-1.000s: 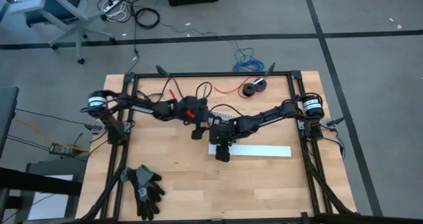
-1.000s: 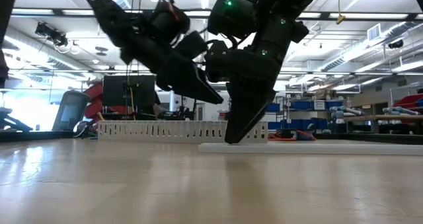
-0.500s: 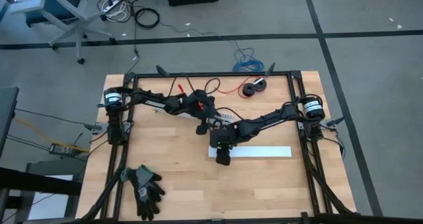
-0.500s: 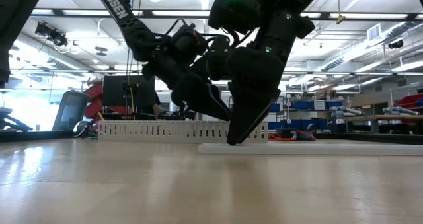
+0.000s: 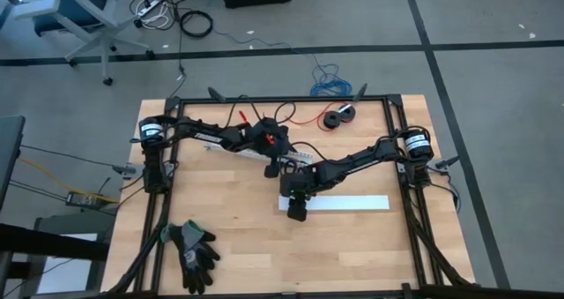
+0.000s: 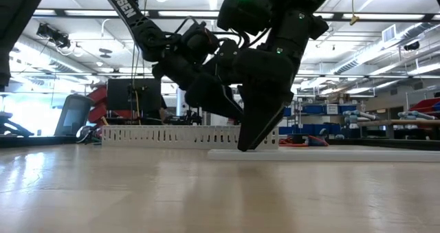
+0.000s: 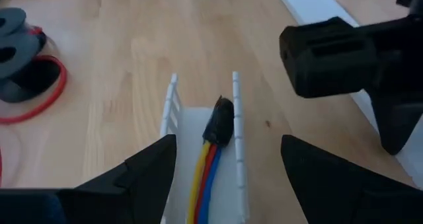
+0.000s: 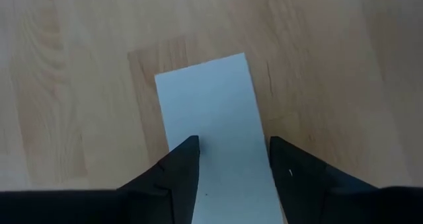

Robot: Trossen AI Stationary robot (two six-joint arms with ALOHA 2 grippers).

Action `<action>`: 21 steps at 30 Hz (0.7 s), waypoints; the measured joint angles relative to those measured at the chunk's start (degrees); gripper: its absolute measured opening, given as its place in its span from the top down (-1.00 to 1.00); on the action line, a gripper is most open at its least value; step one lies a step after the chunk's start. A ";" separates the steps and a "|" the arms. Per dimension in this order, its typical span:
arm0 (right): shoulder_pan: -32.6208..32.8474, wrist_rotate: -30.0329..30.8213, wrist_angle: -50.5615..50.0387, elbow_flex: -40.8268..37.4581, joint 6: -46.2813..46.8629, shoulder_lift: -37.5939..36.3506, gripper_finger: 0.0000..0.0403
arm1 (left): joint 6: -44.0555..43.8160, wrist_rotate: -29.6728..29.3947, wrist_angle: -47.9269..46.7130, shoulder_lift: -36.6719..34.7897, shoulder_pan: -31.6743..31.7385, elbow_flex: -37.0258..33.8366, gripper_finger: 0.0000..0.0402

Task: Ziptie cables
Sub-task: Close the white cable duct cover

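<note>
Now left gripper hovering, fingers spread wide, over cables lying in white slotted tray mid-worktop. Right gripper fingers parted, holding nothing, over white strip. Step: lining up. Next likely calling for descending, closing on bundle.

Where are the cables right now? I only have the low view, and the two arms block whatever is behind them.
Observer: The cables lie inside the white slotted channel, with their dark end between its two walls.
Operator: Is the left gripper holding them?
Observer: No. The left gripper hangs open above the channel, one finger out to each side of it.
Operator: And the right one?
Observer: The right gripper is open over one end of the flat white strip, with nothing clamped between its fingers.
</note>
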 joint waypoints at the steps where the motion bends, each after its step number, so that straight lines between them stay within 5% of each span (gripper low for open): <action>1: 0.00 0.00 0.02 0.00 0.52 0.00 0.16 | 0.00 0.00 -0.03 0.00 0.00 0.00 -0.41; 21: 0.07 4.98 -5.26 0.00 1.91 -3.37 0.16 | -1.36 -0.44 -3.27 0.00 -0.93 -0.07 -0.42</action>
